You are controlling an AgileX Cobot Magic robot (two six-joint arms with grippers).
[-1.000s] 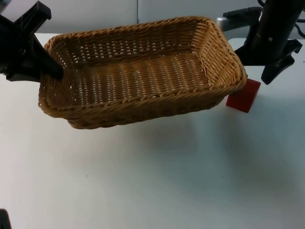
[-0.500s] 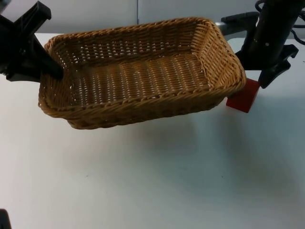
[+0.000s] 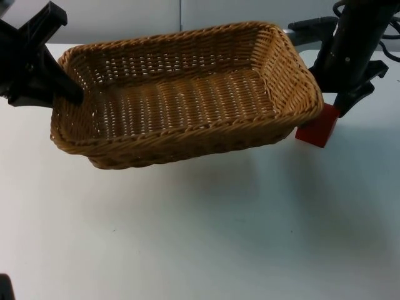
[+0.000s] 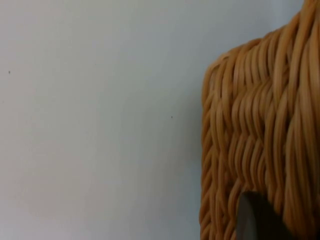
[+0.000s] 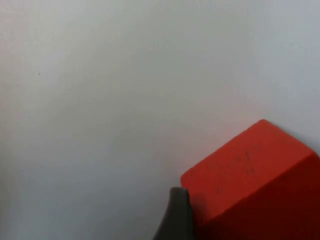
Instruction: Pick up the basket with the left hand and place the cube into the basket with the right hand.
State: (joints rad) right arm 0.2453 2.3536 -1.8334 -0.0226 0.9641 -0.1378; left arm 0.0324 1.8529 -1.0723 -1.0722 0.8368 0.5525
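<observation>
The woven wicker basket [image 3: 181, 100] hangs tilted above the white table, and my left gripper [image 3: 67, 94] is shut on its left rim. Its outer wall [image 4: 260, 125] sits against a black fingertip [image 4: 257, 220] in the left wrist view. The red cube [image 3: 320, 127] rests on the table by the basket's right end, partly hidden under the rim. My right gripper [image 3: 330, 97] is shut on the cube, with one finger [image 3: 345, 103] at the cube's right top edge. In the right wrist view the cube [image 5: 255, 180] lies close beside a fingertip [image 5: 176, 215].
The white table [image 3: 200, 237] stretches bare in front of the basket. The grey partition wall [image 3: 125, 15] stands behind it. The basket's right rim sits close to the right arm.
The right gripper has come down and slightly left, closer onto the cube. The basket and the left gripper have not moved.
</observation>
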